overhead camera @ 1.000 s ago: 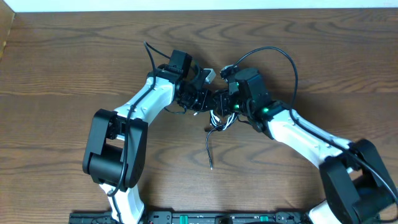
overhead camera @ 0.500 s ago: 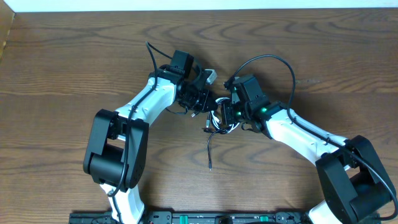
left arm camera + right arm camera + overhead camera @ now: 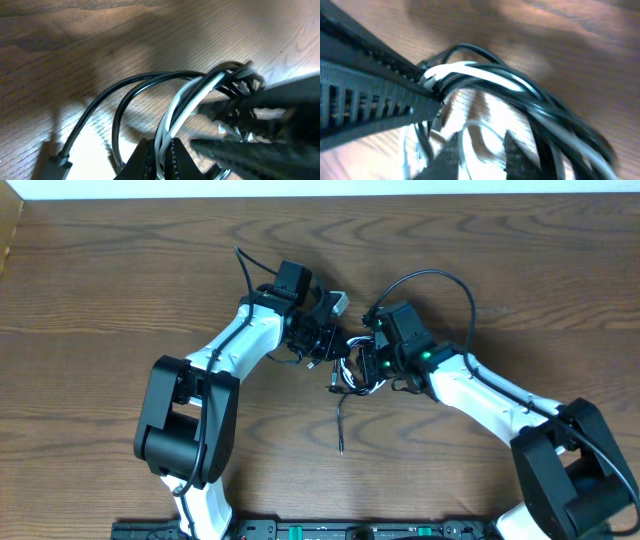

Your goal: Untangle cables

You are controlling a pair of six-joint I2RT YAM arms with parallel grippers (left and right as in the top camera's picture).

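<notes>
The cables, one black (image 3: 125, 95) and one white (image 3: 186, 97), lie looped together in a small tangle (image 3: 347, 378) at the middle of the table between both arms. A black tail (image 3: 338, 425) trails from it toward the front. My left gripper (image 3: 162, 159) is shut on the white cable, whose strands run up between its jaws. It sits at the tangle's upper left (image 3: 336, 345). My right gripper (image 3: 482, 155) stands open just over the tangle (image 3: 360, 365), with the black-and-white bundle (image 3: 520, 85) above and to the right of its fingers, not clamped.
The left gripper's ribbed finger (image 3: 365, 107) crosses the right wrist view close to the bundle. A thick black arm wire (image 3: 440, 278) arcs above the right arm. The wooden table (image 3: 120, 280) ends at a pale strip along the back.
My right gripper has shifted slightly down and right toward the tangle and has opened its jaws. The left gripper has kept its grip and place.
</notes>
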